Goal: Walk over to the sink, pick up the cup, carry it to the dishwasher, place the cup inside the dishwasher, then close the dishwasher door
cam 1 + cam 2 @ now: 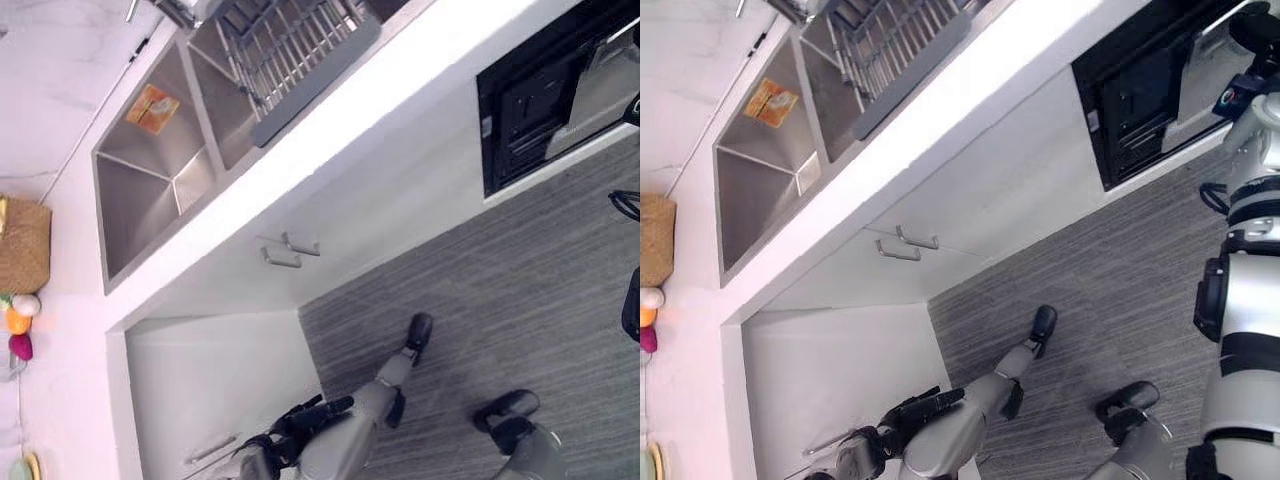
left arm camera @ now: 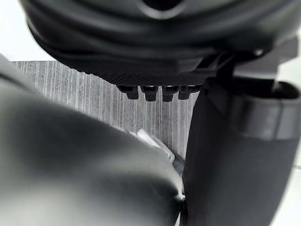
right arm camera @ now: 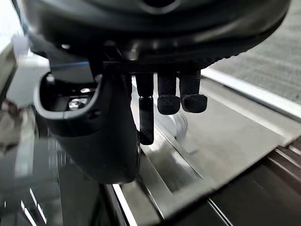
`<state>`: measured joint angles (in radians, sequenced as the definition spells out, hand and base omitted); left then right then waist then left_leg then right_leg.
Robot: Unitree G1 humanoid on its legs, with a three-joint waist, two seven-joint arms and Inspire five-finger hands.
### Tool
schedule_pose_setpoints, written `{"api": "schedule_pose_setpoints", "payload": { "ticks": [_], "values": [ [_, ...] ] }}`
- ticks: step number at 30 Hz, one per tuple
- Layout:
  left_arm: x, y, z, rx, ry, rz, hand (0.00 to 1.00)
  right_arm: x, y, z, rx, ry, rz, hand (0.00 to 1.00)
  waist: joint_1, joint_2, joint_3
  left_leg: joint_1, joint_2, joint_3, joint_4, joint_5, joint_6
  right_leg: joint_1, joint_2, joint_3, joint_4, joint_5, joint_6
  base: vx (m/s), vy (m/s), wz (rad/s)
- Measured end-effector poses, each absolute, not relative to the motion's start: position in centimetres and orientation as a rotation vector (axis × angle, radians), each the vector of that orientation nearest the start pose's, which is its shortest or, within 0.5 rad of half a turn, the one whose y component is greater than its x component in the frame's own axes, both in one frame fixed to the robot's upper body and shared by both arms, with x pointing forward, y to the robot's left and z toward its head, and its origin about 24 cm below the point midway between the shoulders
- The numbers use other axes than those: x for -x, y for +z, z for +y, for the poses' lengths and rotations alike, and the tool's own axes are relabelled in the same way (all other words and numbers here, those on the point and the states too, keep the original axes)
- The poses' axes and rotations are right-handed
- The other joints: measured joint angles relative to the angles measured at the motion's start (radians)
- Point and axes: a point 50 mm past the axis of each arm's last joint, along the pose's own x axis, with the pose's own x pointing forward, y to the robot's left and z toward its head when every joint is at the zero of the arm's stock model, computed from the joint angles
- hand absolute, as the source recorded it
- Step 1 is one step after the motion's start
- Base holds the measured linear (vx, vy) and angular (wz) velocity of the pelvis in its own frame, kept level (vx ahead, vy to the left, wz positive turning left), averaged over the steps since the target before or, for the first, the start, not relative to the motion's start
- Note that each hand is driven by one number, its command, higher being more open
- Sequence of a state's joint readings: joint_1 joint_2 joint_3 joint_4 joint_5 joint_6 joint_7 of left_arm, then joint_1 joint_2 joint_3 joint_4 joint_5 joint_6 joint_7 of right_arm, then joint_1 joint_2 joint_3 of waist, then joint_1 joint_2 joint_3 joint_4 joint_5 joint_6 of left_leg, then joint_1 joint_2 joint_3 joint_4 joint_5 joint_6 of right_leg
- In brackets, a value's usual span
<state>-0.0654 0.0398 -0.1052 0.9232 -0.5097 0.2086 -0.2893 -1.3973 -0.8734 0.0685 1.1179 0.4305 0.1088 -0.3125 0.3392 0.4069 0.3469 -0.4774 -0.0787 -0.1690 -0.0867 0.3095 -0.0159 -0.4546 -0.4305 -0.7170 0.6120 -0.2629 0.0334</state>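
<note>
Countertop [image 1: 430, 50]: white, marble-veined at L side. Cabinet fronts [image 1: 400, 180] below: white, flat, w/ two bar handles [image 1: 290, 250] side by side. Second white panel [image 1: 210, 370] meets cabinet run at corner. Floor [image 1: 480, 300]: grey, fine-striped. Wicker basket [image 1: 22, 245] on counter, L edge; coloured fruit [image 1: 20, 320] just beside it. Lighting: bright, even.

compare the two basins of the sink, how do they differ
The left basin lies open to view, while the right basin is partly covered by a grey dish rack. The left basin shows an orange patch on its steel; the right basin's visible part is bare. Both are squared steel basins in the white counter.
</note>
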Motion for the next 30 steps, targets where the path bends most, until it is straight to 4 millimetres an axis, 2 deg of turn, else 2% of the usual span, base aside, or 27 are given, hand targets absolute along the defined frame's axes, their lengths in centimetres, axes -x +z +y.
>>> {"api": "schedule_pose_setpoints", "payload": {
  "ticks": [1, 2, 9, 12, 14, 16, 17, 18, 19, 21, 22, 24, 25, 27, 28, 29, 30],
  "values": [
    [-16.4, -13.5, 12.5, 0.549, -0.169, 0.995, 1.0, -35.6, 34.5, -35.4, 0.029, -0.741, -0.324, 0.0, 0.0, 0.0, 0.0, 0.002, -0.001, -0.005, 0.0, 0.0, 0.0, 0.005, 0.0, -0.005, -0.001, 0.0, 0.001, -0.04, -0.064, 0.16],
    [-16.3, -13.6, 12.5, 0.547, -0.17, 0.994, 1.0, -35.5, 34.3, -35.7, 0.03, -0.749, -0.314, 1.0, 0.0, 0.0, 0.0, 0.004, -0.002, -0.01, 0.0, -0.001, -0.001, 0.011, 0.0, -0.009, -0.004, -0.001, 0.001, -0.06, -0.067, 0.1],
    [-15.9, -13.6, 13.1, 0.539, -0.163, 0.97, 1.0, -35.7, 33.9, -35.7, 0.082, -0.755, -0.289, 1.0, -0.002, -0.002, 0.001, 0.018, 0.009, -0.011, 0.0, -0.002, -0.002, 0.033, 0.013, -0.021, -0.013, 0.0, 0.003, -0.06, -0.077, 0.01],
    [-15.3, -13.8, 13.7, 0.558, -0.135, 0.95, 1.0, -36.3, 32.6, -35.3, 0.075, -0.733, -0.278, 1.0, -0.014, -0.015, 0.012, 0.04, 0.027, -0.003, 0.0, -0.013, -0.007, 0.059, 0.037, -0.019, -0.036, 0.003, 0.002, -0.05, -0.112, -0.12],
    [-15.1, -13.8, 14.2, 0.568, -0.105, 0.936, 1.0, -36.8, 30.5, -34.9, 0.022, -0.68, -0.294, 1.0, -0.028, -0.04, 0.032, 0.069, 0.041, 0.022, 0.0, -0.024, -0.009, 0.087, 0.056, -0.011, -0.055, 0.004, 0.002, -0.04, -0.113, -0.23],
    [-15.4, -13.6, 15.0, 0.581, -0.074, 0.91, 1.0, -37.0, 27.8, -34.3, -0.066, -0.62, -0.338, 1.0, -0.056, -0.08, 0.063, 0.095, 0.057, 0.045, 0.0, -0.036, -0.015, 0.111, 0.078, 0.001, -0.079, 0.008, 0.0, -0.02, -0.097, -0.23],
    [-15.4, -13.5, 15.4, 0.585, -0.059, 0.905, 1.0, -37.0, 26.2, -34.1, -0.106, -0.597, -0.34, 1.0, -0.073, -0.098, 0.077, 0.106, 0.062, 0.049, 0.0, -0.041, -0.016, 0.125, 0.087, 0.002, -0.09, 0.01, -0.001, -0.01, -0.092, -0.16],
    [-15.5, -13.5, 15.7, 0.596, -0.034, 0.898, 1.0, -36.9, 23.4, -34.0, -0.145, -0.573, -0.321, 1.0, -0.098, -0.123, 0.096, 0.122, 0.069, 0.065, 0.0, -0.045, -0.016, 0.143, 0.099, 0.006, -0.109, 0.016, 0.001, 0.0, -0.064, -0.16],
    [-15.5, -13.4, 15.8, 0.607, -0.021, 0.895, 1.0, -36.7, 21.8, -34.0, -0.179, -0.569, -0.302, 1.0, -0.11, -0.134, 0.104, 0.132, 0.071, 0.078, 0.0, -0.048, -0.014, 0.154, 0.103, 0.008, -0.117, 0.018, 0.002, 0.01, -0.055, -0.2],
    [-15.7, -13.3, 16.1, 0.634, 0.009, 0.89, 1.0, -35.1, 13.7, -33.9, -0.253, -0.581, -0.145, 1.0, -0.154, -0.169, 0.129, 0.175, 0.079, 0.119, 0.0, -0.064, -0.012, 0.203, 0.124, 0.021, -0.155, 0.033, 0.01, 0.02, -0.033, -0.22],
    [-15.7, -13.3, 16.3, 0.637, 0.021, 0.889, 1.0, -34.5, 11.5, -33.8, -0.271, -0.582, -0.092, 1.0, -0.164, -0.177, 0.134, 0.185, 0.082, 0.133, 0.0, -0.066, -0.012, 0.216, 0.129, 0.025, -0.168, 0.039, 0.012, 0.02, -0.031, -0.29],
    [-15.7, -13.3, 16.9, 0.637, 0.064, 0.892, 1.0, -30.4, 2.3, -32.9, -0.357, -0.614, 0.165, 1.0, -0.194, -0.204, 0.142, 0.226, 0.087, 0.162, 0.0, -0.08, -0.012, 0.257, 0.143, 0.042, -0.202, 0.053, 0.019, 0.02, -0.031, -0.27],
    [-15.7, -13.3, 17.1, 0.637, 0.073, 0.892, 1.0, -29.2, 0.2, -32.5, -0.39, -0.628, 0.221, 1.0, -0.202, -0.213, 0.145, 0.237, 0.087, 0.169, 0.0, -0.085, -0.015, 0.266, 0.144, 0.049, -0.205, 0.054, 0.02, 0.01, -0.034, -0.22],
    [-15.6, -13.4, 17.7, 0.625, 0.101, 0.897, 1.0, -23.9, -6.6, -30.2, -0.485, -0.691, 0.444, 1.0, -0.226, -0.243, 0.141, 0.279, 0.09, 0.209, 0.0, -0.091, -0.02, 0.307, 0.151, 0.066, -0.224, 0.057, 0.027, -0.01, -0.039, -0.24],
    [-15.5, -13.4, 17.8, 0.623, 0.106, 0.898, 1.0, -22.7, -7.9, -29.5, -0.506, -0.705, 0.497, 1.0, -0.229, -0.25, 0.14, 0.291, 0.092, 0.214, 0.0, -0.095, -0.021, 0.318, 0.154, 0.069, -0.232, 0.058, 0.028, -0.03, -0.047, -0.22],
    [-15.3, -13.5, 18.1, 0.616, 0.115, 0.899, 1.0, -20.5, -9.9, -28.4, -0.532, -0.723, 0.588, 1.0, -0.233, -0.262, 0.134, 0.307, 0.099, 0.225, -0.001, -0.106, -0.018, 0.335, 0.163, 0.075, -0.241, 0.059, 0.03, -0.04, -0.038, -0.17],
    [-15.2, -13.6, 18.2, 0.613, 0.122, 0.902, 1.0, -19.5, -10.7, -27.9, -0.547, -0.731, 0.626, 1.0, -0.234, -0.271, 0.128, 0.313, 0.102, 0.237, -0.003, -0.114, -0.018, 0.341, 0.167, 0.077, -0.246, 0.06, 0.031, -0.06, -0.032, -0.16]
  ]
}}
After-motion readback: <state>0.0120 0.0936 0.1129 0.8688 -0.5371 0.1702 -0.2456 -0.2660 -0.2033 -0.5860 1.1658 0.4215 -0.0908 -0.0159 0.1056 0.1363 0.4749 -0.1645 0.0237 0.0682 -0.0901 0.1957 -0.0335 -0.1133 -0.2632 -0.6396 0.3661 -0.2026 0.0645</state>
